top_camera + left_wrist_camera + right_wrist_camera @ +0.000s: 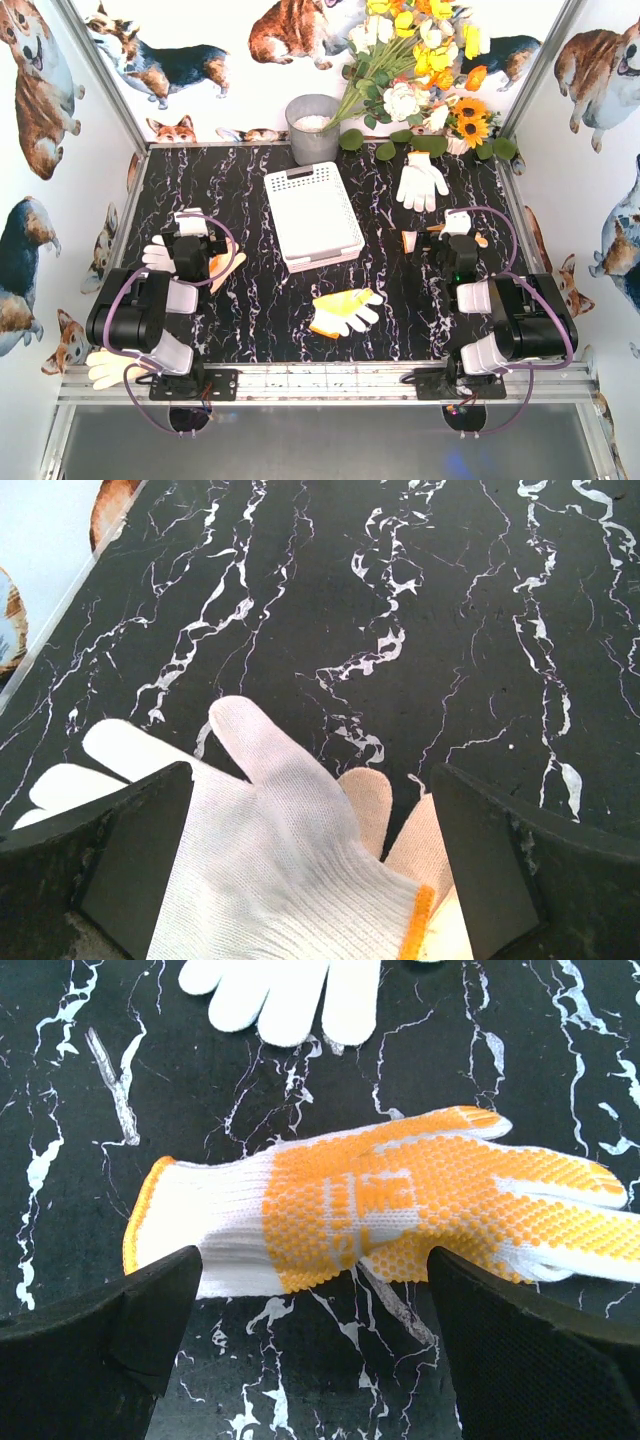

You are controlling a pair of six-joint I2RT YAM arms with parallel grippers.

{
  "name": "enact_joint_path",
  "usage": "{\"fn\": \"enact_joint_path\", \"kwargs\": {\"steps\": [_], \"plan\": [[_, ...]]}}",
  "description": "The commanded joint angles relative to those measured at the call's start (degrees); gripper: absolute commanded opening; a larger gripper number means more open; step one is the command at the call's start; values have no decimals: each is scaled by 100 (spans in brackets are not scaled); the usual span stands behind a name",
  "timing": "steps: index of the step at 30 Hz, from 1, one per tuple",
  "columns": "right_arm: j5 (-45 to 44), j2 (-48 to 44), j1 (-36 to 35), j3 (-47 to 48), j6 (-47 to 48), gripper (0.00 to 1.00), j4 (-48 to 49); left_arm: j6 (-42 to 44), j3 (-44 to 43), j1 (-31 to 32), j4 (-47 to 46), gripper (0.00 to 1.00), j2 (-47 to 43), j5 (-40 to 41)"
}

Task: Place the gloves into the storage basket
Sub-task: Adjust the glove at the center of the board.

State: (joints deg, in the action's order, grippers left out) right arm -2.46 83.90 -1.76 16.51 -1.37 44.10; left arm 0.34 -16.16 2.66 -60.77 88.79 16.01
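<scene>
1. Your left end effector (310,815), jaws spread and gripping nothing, hangs over a white glove (270,860) on the tabletop (420,600). This looks like the opening pick, so lower and close.
2. One storage basket (312,215) sits mid-tabletop, with no glove inside.
3. Your right end effector (315,1285) is also spread and straddles an orange-dotted glove (400,1200).
4. From above I count roughly six gloves (420,180), all outside the basket.

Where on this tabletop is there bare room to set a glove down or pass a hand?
Bare tabletop: the far-left corner, bordered by the grey bucket, storage basket and left gripper; also the near strip between left arm and yellow glove. Crowded: far right, with flowers and white glove.
</scene>
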Motion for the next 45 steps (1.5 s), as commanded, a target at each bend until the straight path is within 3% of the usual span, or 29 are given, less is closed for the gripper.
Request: {"fn": "enact_joint_path", "kwargs": {"steps": [1,14,18,20,24,29,35,37,40,45], "plan": [[-137,4,-9,203,145,100,530,98,-124,-60,-260,100,50,60],[-141,4,-9,208,135,100,514,128,-97,-60,-258,100,-27,69],[-936,-330,-9,44,-159,100,582,142,-388,36,948,100,-788,65],[-1067,-992,-10,41,-187,100,97,73,-635,105,1959,100,-1285,160],[-1411,-2699,23,475,-895,100,-2039,-5,-808,307,2518,100,-1966,201],[-423,-3732,114,1162,-1547,100,-4102,-585,-1723,358,3887,100,-2406,-95],[1678,-3756,16,1811,-2859,74,-5430,-1534,-3068,479,5812,100,-2810,-956],[1689,-3667,-313,1947,-3371,69,-6009,-1795,-3216,536,6357,100,-2980,-1192],[1041,-3519,-1369,2051,-3821,68,-6729,-1961,-2896,763,6425,98,-3402,-1649],[796,-3217,-2689,1881,-4915,65,-6981,-2646,-2258,1264,6690,95,-3732,-2154]]}}
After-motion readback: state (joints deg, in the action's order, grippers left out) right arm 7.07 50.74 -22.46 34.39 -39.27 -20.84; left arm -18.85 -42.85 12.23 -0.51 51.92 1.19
